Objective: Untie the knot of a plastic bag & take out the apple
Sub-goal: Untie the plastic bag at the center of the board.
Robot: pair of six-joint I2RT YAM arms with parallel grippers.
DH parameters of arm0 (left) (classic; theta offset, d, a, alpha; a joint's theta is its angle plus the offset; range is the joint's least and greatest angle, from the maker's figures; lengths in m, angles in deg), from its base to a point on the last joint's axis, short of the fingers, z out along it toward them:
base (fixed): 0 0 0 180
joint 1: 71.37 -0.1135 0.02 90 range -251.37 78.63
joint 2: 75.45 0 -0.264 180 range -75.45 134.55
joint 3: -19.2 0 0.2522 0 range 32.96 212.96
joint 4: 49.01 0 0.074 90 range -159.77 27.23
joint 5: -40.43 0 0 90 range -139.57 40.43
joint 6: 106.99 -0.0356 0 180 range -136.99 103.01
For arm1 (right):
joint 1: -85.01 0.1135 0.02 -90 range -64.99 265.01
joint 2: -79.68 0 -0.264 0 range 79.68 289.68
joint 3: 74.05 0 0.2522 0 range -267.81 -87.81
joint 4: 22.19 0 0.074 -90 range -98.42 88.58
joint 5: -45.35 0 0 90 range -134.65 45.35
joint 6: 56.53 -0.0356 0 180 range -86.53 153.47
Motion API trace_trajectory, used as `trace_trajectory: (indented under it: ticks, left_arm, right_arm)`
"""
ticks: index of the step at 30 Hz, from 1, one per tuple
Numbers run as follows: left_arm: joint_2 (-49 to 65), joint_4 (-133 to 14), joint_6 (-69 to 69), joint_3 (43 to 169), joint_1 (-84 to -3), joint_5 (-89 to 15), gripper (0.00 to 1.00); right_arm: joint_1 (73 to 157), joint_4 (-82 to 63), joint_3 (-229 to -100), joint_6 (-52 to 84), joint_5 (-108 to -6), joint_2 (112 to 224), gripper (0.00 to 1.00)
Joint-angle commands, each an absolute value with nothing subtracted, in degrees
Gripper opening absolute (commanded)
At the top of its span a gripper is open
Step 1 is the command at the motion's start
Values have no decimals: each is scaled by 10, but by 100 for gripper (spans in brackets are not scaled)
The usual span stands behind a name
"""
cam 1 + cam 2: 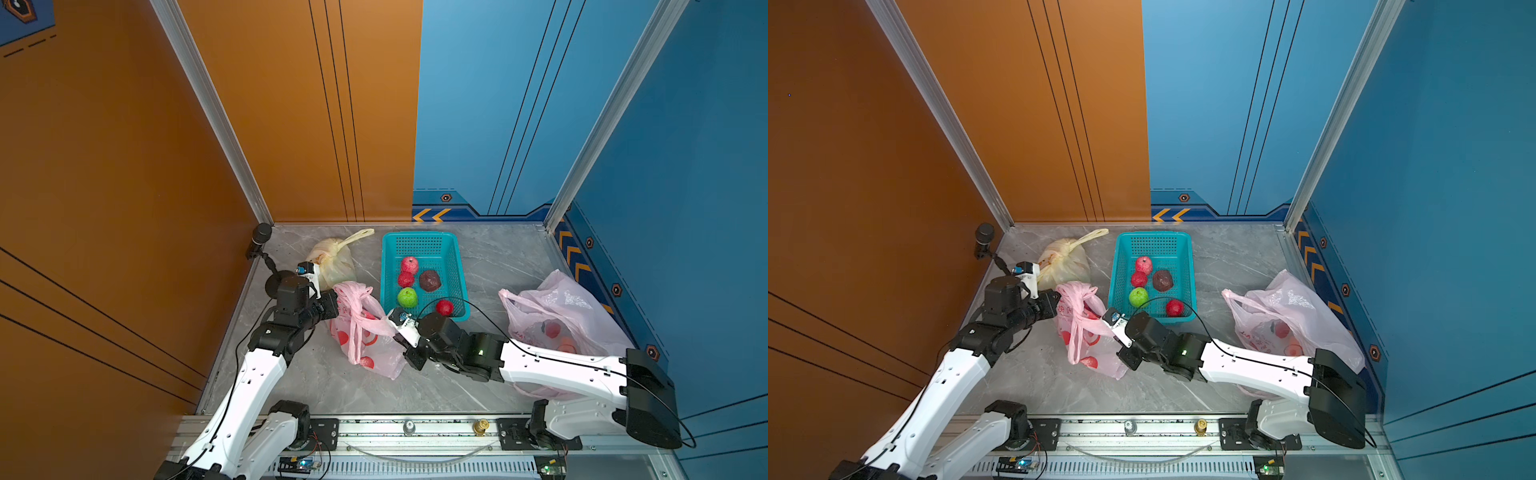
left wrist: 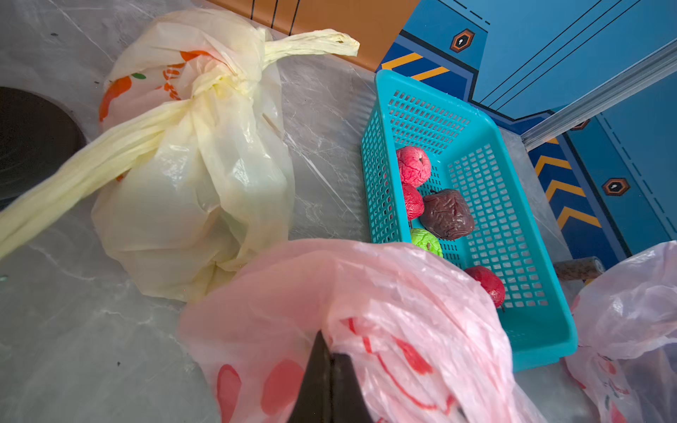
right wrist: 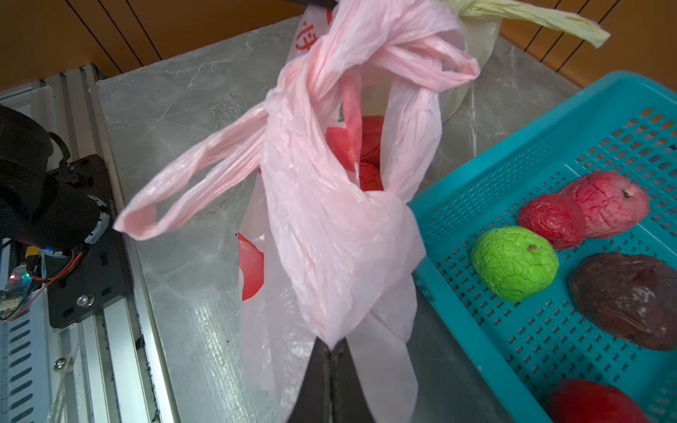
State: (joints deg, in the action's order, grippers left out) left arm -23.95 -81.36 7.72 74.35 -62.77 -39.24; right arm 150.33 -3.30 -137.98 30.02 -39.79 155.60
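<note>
A pink plastic bag with red prints stands mid-table, stretched between both arms. My left gripper is shut on the film at the bag's left side. At the side nearest the basket, my right gripper is shut on a pinch of the bag. The twisted knot of the handles sits above the mouth, with one handle loop hanging free. A red apple shows through the gap inside.
A teal basket behind the bag holds several fruits: red, green and dark brown. A tied cream bag lies at the back left. Another pink bag sits right. A black stand occupies the left corner.
</note>
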Motion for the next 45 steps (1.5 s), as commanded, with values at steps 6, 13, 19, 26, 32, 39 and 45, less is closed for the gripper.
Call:
trace_trajectory:
  ticks: [6, 13, 19, 26, 32, 39, 45]
  left_arm:
    - [-242, -756, 81, 725, -680, -422, 0]
    - [-231, -742, 76, 719, -715, -360, 0]
    - [-198, -742, 63, 736, -674, -322, 0]
    - [-180, -786, 32, 768, -623, -339, 0]
    - [-173, -796, 22, 779, -614, -338, 0]
    - [-174, -798, 17, 775, -612, -338, 0]
    - [-178, -806, 11, 764, -615, -362, 0]
  right_arm:
    - [1503, 80, -1347, 293, -340, 1536, 0]
    - [1477, 92, -1364, 281, -402, 1507, 0]
    - [1481, 110, -1495, 294, -506, 1539, 37]
    - [1503, 205, -1680, 347, -507, 1659, 60]
    - [1509, 344, -1812, 394, -403, 1797, 61]
    - [1519, 344, -1827, 384, -330, 1837, 56]
    - [1524, 312, -1797, 379, -356, 1798, 8]
